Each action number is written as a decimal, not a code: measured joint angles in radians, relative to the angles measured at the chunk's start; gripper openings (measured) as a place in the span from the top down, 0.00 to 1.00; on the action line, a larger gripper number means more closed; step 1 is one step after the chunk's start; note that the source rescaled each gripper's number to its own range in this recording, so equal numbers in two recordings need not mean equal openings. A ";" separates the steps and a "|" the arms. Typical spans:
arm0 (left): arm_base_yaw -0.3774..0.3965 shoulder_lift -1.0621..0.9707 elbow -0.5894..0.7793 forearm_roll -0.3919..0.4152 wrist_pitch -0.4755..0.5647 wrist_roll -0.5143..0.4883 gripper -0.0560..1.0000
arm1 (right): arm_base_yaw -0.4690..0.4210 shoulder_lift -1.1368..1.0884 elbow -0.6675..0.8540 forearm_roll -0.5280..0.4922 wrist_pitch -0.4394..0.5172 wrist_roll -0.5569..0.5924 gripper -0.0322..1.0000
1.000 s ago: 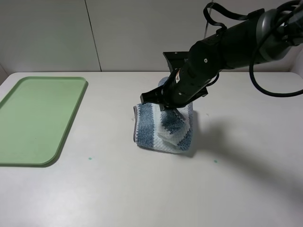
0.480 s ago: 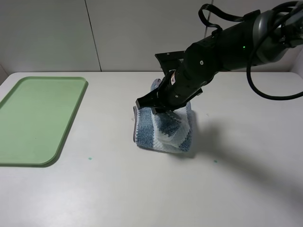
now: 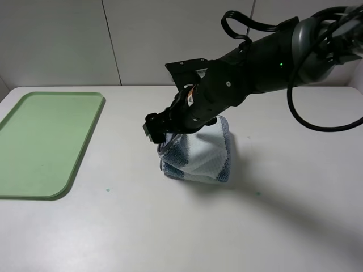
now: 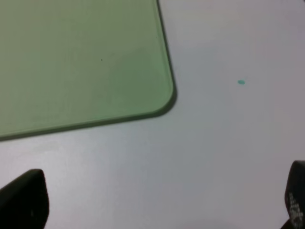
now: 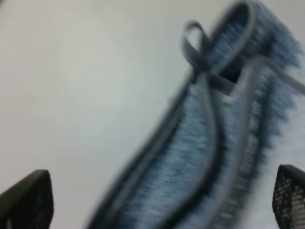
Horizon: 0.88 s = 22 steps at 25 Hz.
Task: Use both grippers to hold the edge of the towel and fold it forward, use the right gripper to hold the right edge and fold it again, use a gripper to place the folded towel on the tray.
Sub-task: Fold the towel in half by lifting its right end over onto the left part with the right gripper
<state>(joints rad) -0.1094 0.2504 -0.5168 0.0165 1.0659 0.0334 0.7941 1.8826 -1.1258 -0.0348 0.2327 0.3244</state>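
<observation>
The striped blue-grey and white towel (image 3: 201, 156) lies bunched and folded over on the white table, right of the middle. My right gripper (image 3: 154, 129) reaches across it and hangs just above its left edge. In the right wrist view the towel (image 5: 205, 157) is blurred, and its grey piped hem and loop tag (image 5: 193, 43) run between the gripper's (image 5: 157, 200) widely spread fingertips (image 5: 24, 200). The light-green tray (image 3: 45, 141) lies empty at the far left. My left gripper (image 4: 157, 205) is open over bare table near the tray's corner (image 4: 162, 95). The left arm is out of the exterior view.
A small teal speck (image 3: 107, 190) marks the table between the tray and the towel; it also shows in the left wrist view (image 4: 241, 82). A pale wall stands behind the table. The right arm's black body hangs over the towel's back part.
My right arm has swung to the left across the towel, carrying its right part over. The towel now lies as a folded bundle about as wide as before, with more white showing on top.
</observation>
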 joint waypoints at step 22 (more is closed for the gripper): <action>0.000 0.000 0.000 0.000 0.000 0.000 0.00 | 0.022 -0.177 0.000 -0.084 0.147 -0.062 0.00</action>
<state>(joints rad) -0.1094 0.2504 -0.5168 0.0165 1.0659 0.0334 0.8165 1.7061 -1.1258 -0.1191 0.3799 0.2627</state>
